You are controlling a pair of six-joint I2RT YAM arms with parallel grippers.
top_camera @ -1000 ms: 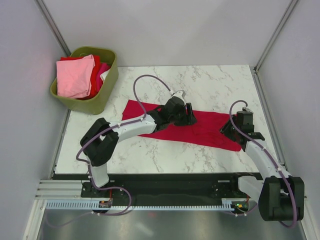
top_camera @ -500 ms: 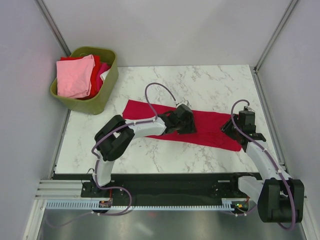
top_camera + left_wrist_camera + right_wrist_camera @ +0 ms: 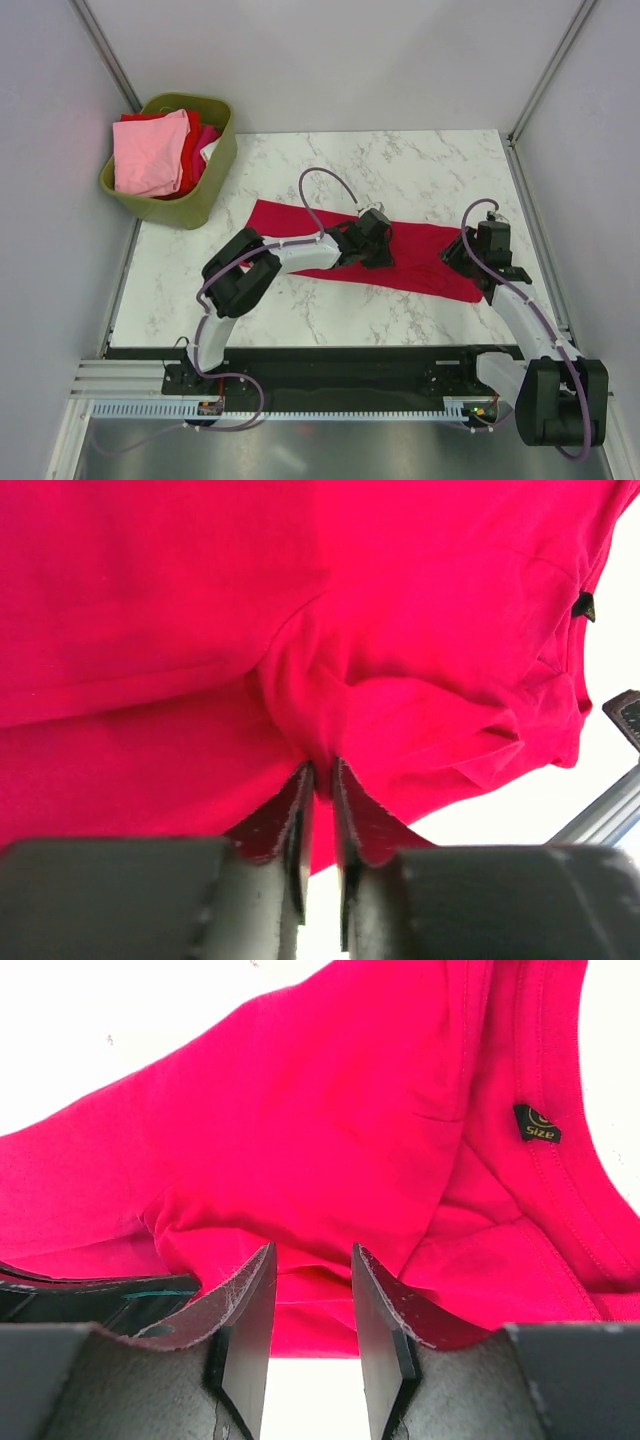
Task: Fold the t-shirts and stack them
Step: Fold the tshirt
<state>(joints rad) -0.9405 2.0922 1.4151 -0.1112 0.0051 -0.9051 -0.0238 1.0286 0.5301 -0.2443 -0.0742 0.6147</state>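
A crimson red t-shirt (image 3: 420,258) lies spread in a long strip across the marble table (image 3: 420,170). My left gripper (image 3: 380,256) is down on the shirt's middle, and in the left wrist view it (image 3: 322,772) is shut on a pinched-up fold of the red cloth (image 3: 180,600). My right gripper (image 3: 463,263) sits at the shirt's right end, near the collar. It (image 3: 312,1258) is open, its jaws held above the cloth's near edge (image 3: 310,1310). The dark neck label (image 3: 537,1123) shows to the right of those jaws.
An olive-green basket (image 3: 213,175) stands at the table's back left corner. It holds a light pink shirt (image 3: 148,152) on top of red and magenta ones (image 3: 205,137). Grey walls close in both sides. The table's near edge runs just ahead of the arm bases.
My left arm has slid right along the shirt, and its jaws have closed onto a fold of the cloth. The right gripper has barely moved.
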